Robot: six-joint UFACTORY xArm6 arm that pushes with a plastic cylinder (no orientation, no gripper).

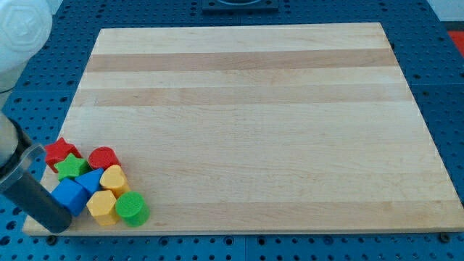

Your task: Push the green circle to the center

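Note:
The green circle point(132, 209) lies near the board's bottom left corner, at the right end of a tight cluster of blocks. The cluster also holds a yellow hexagon point(102, 207), a yellow heart point(114, 178), a blue cube point(69, 196), a blue triangular block point(90, 181), a green star point(72, 168), a red star point(61, 151) and a red circle point(103, 157). My dark rod comes in from the view's left. My tip point(58, 225) is at the board's bottom left corner, just left of and below the blue cube, with the yellow hexagon between it and the green circle.
The wooden board point(246, 123) rests on a blue perforated table point(435, 87). A white rounded object point(22, 29) sits at the view's top left. A dark fixture point(239, 4) is at the top edge.

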